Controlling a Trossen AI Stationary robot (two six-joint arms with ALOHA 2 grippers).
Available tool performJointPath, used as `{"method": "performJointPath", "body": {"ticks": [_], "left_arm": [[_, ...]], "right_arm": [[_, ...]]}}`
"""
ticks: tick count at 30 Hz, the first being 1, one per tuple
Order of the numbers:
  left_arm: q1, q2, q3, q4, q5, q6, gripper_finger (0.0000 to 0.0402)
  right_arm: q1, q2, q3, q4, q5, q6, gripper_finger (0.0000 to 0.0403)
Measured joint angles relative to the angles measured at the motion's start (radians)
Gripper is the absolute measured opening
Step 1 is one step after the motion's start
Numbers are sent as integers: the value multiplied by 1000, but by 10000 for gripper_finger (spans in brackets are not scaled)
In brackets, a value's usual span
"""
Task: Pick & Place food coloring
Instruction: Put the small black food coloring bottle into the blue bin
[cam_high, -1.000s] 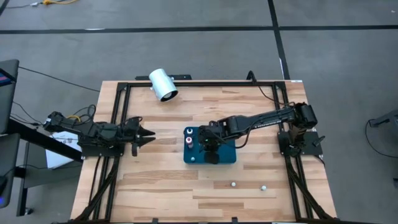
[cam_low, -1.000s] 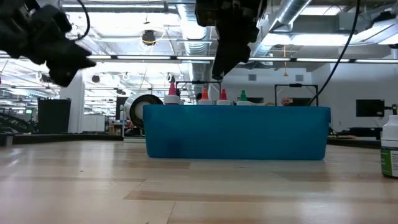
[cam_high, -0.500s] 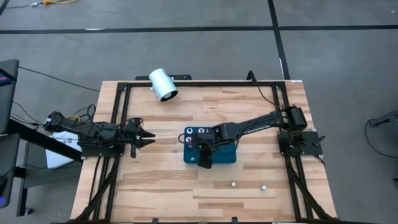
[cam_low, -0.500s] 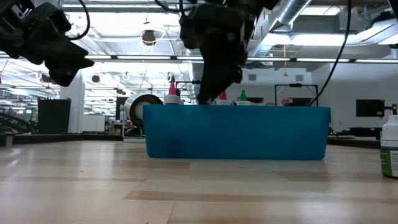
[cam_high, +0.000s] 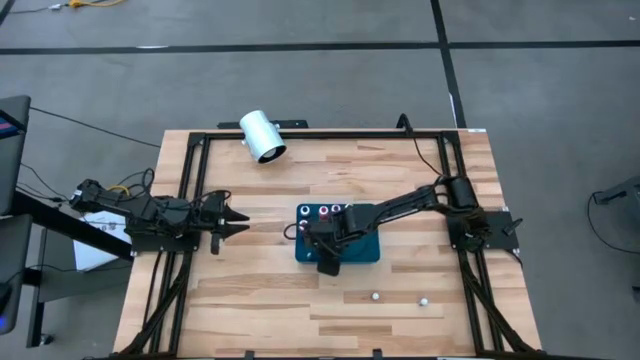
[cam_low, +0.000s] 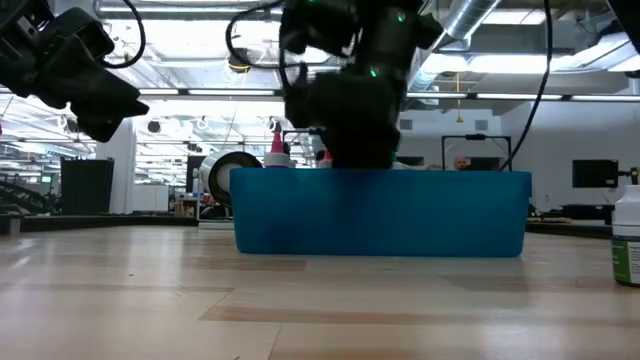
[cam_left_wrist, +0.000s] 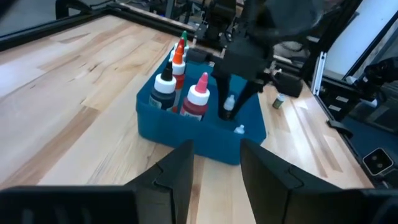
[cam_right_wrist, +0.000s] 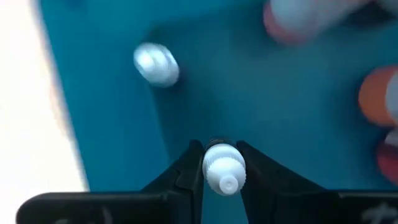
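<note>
Right tool (cam_right_wrist: 222, 163) pinching a white-capped bottle (cam_right_wrist: 223, 168) down inside the teal tray (cam_high: 362, 252).
Left tool (cam_high: 236, 219) waits aside — fingers slightly parted, empty.

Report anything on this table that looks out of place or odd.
Two small bottles stand loose on the bare wood, apart from the teal tray that holds the others. A big white cylinder lies tipped on its side over the table's far frame. The right gripper holds a white-capped bottle down inside the tray. Nothing is spilled.
</note>
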Motion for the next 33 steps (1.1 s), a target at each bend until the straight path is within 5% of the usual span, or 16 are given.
{"method": "performJointPath", "body": {"ticks": [33], "left_arm": [[0, 0, 0, -30, -3, 13, 122]], "right_arm": [[-26, 20, 0, -2, -2, 8, 76]]}}
